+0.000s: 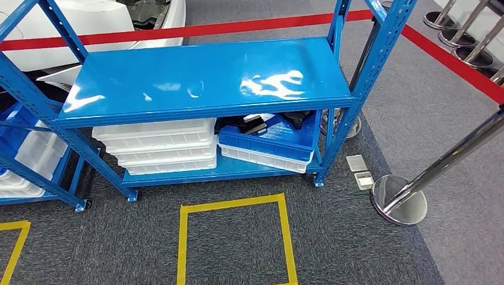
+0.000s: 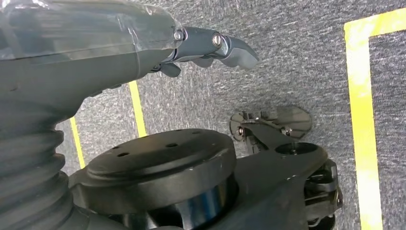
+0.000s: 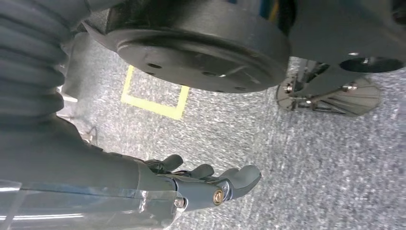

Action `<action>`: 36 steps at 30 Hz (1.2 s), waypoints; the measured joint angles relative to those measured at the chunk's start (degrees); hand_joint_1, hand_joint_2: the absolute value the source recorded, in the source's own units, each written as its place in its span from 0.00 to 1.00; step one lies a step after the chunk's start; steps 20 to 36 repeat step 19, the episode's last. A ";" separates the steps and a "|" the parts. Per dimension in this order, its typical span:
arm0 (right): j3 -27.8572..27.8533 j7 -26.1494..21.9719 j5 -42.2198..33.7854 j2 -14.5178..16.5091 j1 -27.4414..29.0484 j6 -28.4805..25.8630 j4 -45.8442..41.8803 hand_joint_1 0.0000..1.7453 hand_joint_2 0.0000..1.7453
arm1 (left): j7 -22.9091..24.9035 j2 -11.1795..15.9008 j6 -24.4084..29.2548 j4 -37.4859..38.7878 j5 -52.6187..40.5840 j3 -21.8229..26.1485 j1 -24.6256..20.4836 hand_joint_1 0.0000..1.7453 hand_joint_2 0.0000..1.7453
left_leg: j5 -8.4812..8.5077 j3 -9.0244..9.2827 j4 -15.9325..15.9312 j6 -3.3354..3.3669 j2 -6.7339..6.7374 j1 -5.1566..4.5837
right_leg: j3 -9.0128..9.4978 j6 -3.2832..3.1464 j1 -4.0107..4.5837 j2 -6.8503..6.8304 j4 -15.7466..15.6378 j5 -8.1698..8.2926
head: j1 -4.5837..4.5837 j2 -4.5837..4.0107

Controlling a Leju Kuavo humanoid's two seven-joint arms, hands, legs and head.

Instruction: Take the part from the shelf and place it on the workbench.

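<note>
Black part [image 1: 270,123] lay in the blue tray [image 1: 285,142] at the lower shelf's right end, beside stacked white trays [image 1: 160,145]. Left hand [image 2: 206,50] and right hand [image 3: 206,184] hung over carpet, fingers loosely apart, holding nothing.

Bright, even overhead light with glare on glossy surfaces.
In the head view white reflections streak the blue shelf [image 1: 208,77] top, strongest toward its right edge, and the tier beneath lies in shadow. The chrome stanchion base [image 1: 399,199] shows sharp highlights. Straight frame posts bow slightly near the picture's borders. In both wrist views the carpet [image 3: 311,163] is grainy and softly blurred, dark nearby parts are underexposed, and a clear cover by the left robot hand [image 2: 210,48] catches pale sheen.
</note>
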 joint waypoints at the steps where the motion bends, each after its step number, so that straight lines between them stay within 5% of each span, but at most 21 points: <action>1: -0.70 -0.11 0.68 -0.03 0.08 0.47 0.01 0.00 1.00 | 0.25 0.07 -0.60 -0.01 -1.18 1.25 0.25 0.00 1.00 | 0.00 0.01 0.00 0.00 0.00 0.00 | 0.01 0.00 0.00 0.00 0.00 0.00 | 0.00 0.00; 11: -7.61 -1.09 7.08 -0.07 1.14 5.11 0.11 0.00 1.00 | 2.57 0.56 -6.31 -0.03 -12.35 13.45 2.96 0.00 1.00 | -0.03 0.03 0.00 -0.03 0.03 0.00 | 0.02 0.02 0.00 0.01 0.00 -0.02 | -0.03 0.00; 15: -10.12 -1.49 9.72 -0.09 1.80 7.00 0.11 0.00 0.00 | 3.56 0.78 -8.70 -0.04 -17.07 18.05 4.03 0.00 0.00 | -0.04 0.03 0.00 -0.04 0.03 0.00 | 0.02 0.03 0.00 0.01 0.00 -0.03 | -0.02 0.00; 19: -12.53 -1.89 12.02 -0.09 2.43 8.68 0.11 0.00 0.00 | 4.46 0.98 -10.80 -0.04 -21.17 22.22 5.20 0.00 0.00 | -0.07 0.04 0.00 -0.06 0.05 0.00 | 0.02 0.03 0.00 0.02 -0.01 -0.03 | -0.03 0.00; 36: -12.53 -1.89 12.02 -0.09 2.43 8.68 0.11 0.00 0.00 | 4.46 0.98 -10.80 -0.04 -21.17 22.22 5.20 0.00 0.00 | -0.07 0.04 0.00 -0.06 0.05 0.00 | 0.02 0.03 0.00 0.02 -0.01 -0.03 | -0.03 0.00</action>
